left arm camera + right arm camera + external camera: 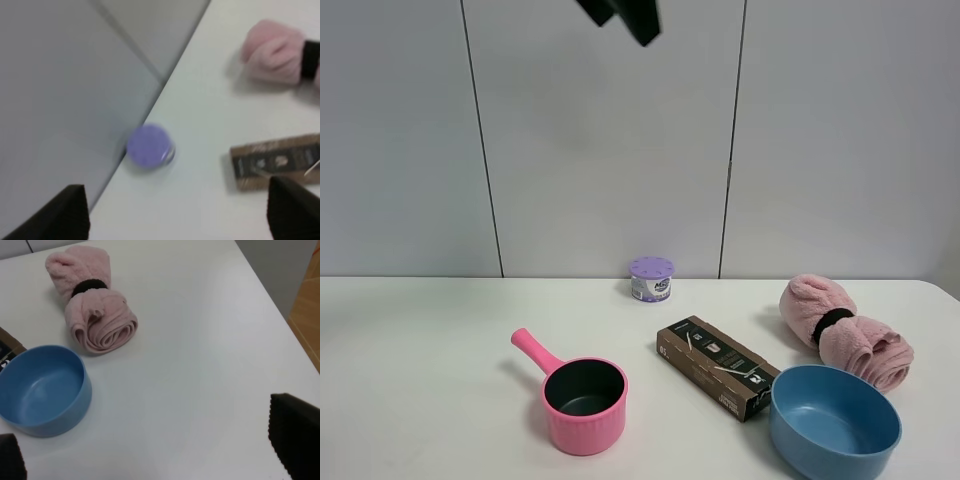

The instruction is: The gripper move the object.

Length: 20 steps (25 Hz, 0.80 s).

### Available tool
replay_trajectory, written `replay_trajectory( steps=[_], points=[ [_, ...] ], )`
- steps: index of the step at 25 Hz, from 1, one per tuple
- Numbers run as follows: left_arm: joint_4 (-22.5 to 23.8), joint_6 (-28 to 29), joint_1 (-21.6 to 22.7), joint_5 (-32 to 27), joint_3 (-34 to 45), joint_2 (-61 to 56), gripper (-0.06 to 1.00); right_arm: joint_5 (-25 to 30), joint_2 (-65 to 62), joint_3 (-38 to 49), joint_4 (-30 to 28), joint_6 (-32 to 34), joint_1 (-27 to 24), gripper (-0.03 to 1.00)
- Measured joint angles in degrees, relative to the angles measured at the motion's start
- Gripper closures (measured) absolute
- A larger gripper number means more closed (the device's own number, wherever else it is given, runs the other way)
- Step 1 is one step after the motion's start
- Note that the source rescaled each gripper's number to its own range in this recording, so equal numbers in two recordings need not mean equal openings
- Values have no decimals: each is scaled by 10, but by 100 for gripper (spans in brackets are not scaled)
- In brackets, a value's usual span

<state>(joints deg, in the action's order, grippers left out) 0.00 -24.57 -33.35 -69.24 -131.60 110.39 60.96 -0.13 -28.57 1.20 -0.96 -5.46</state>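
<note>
The blue bowl (835,422) sits empty at the table's front right. It also shows in the right wrist view (42,387). My right gripper (150,455) is open and empty. It hangs above the bare table beside the bowl, apart from it, and is out of the exterior view. My left gripper (180,220) is open and empty, high above the back of the table, looking down on a purple-lidded jar (149,145). A black piece of an arm (620,15) shows at the top edge of the exterior view.
A pink saucepan (582,400) with a dark inside stands front centre. A brown box (717,367) lies between it and the bowl. A rolled pink towel (845,330) lies behind the bowl. The purple-lidded jar (651,279) stands by the wall. The table's right edge (280,315) is near.
</note>
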Motion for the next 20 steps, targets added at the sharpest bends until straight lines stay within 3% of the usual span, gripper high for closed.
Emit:
replay_trajectory(
  steps=[6, 14, 20],
  points=[
    [10, 23, 115, -1, 178, -143, 15, 0, 0, 0, 0, 0, 0, -3],
    [9, 52, 259, -1, 393, -356, -5, 0, 0, 0, 0, 0, 0, -3],
    [0, 69, 351, -1, 554, -531, -5, 0, 0, 0, 0, 0, 0, -3]
  ],
)
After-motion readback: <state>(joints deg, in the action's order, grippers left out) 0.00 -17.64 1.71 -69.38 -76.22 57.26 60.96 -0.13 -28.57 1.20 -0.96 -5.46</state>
